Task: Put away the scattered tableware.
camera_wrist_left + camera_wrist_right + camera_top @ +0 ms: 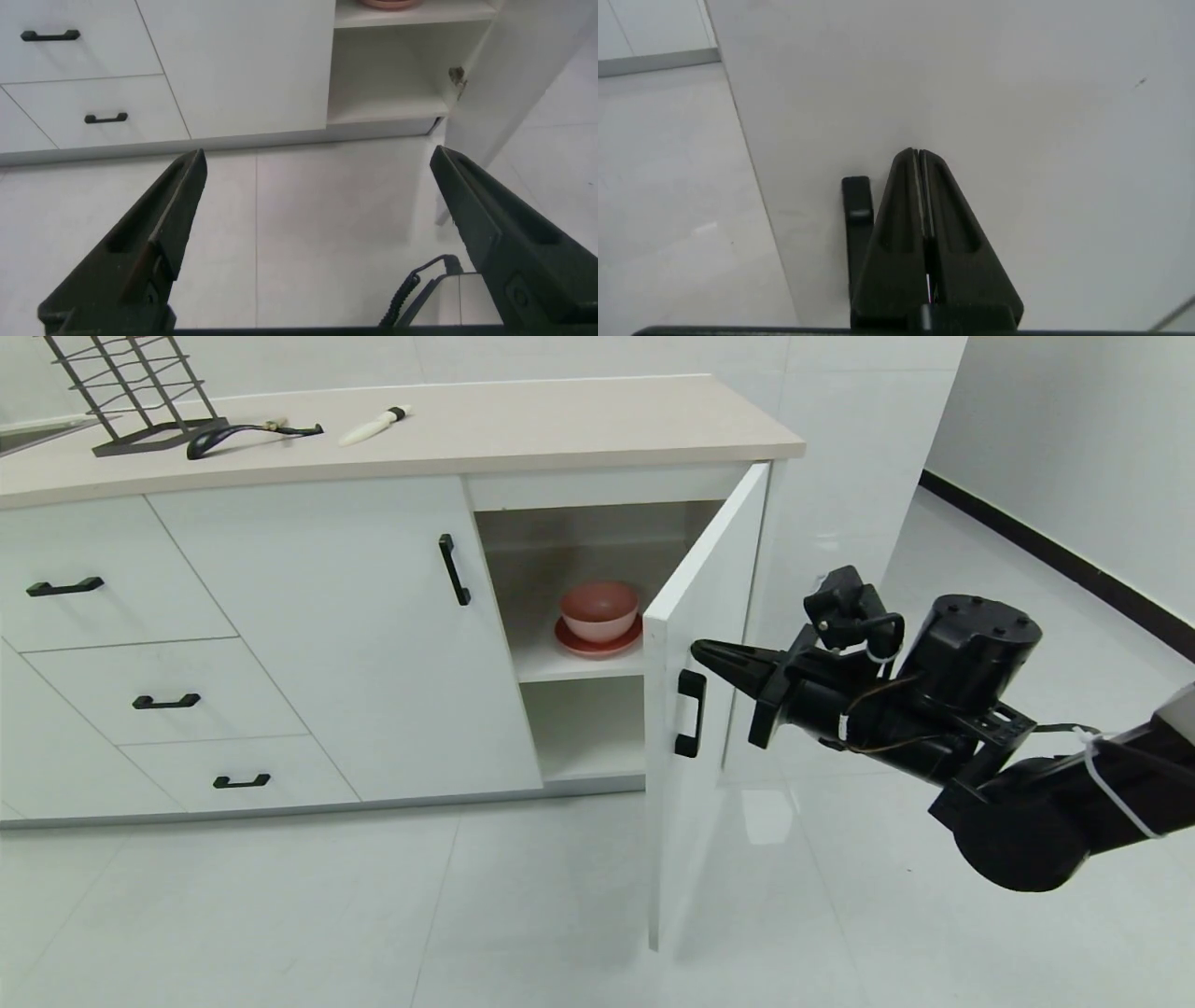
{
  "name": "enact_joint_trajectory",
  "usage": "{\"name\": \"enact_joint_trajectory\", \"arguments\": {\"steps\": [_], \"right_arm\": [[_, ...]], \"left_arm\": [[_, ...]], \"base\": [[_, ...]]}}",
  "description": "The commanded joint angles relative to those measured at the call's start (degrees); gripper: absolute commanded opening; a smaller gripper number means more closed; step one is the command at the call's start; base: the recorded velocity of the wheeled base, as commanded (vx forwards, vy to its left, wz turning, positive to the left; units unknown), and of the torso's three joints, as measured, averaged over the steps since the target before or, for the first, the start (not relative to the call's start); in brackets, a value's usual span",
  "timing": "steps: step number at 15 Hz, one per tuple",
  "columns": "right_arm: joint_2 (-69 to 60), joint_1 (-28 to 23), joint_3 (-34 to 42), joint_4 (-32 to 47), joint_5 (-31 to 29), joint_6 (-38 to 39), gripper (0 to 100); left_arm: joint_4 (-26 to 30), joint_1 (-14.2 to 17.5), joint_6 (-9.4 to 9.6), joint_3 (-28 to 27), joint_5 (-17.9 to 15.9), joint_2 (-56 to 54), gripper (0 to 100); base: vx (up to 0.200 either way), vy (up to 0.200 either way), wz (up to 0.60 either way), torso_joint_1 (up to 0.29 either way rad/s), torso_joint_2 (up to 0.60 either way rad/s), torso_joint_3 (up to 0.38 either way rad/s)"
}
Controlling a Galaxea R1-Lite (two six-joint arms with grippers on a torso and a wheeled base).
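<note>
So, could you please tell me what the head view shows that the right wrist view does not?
Head view adds the pink bowl on its plate on the cabinet shelf, plus the ladle and rack on the counter. Right wrist view adds a close look at the seam between the shut fingers. Both share the open cabinet door, its black handle and the right end effector beside that handle.

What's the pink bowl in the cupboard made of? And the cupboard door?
The pink bowl looks like plastic, perhaps melamine: matte colour, no glassy shine. The cupboard door looks like white laminated board, smooth and glossy, with a black handle, likely metal or plastic.
</note>
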Motion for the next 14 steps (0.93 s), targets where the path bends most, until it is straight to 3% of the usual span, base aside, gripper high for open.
{"name": "enact_joint_trajectory", "arguments": {"steps": [1, 8, 14], "right_arm": [[3.9, 0.9, -3.9, 0.0, 0.0, 0.0, 0], [12.6, 3.8, -15.3, -1.3, 0.1, 0.0, 0], [26.3, 4.9, -34.4, -5.0, 0.1, 2.2, 0]], "left_arm": [[0.0, 0.0, -0.03, 0.0, 0.0, 0.0, 100], [0.0, 0.0, -0.03, 0.0, 0.0, 0.0, 100], [0.0, 0.0, -0.12, 0.0, 0.0, 0.0, 100]], "base": [[0.0, 0.0, 0.0, 0.0, 0.0, 0.0], [0.0, 0.0, 0.0, 0.0, 0.0, 0.0], [0.0, 0.0, 0.0, 0.0, 0.0, 0.0]]}}
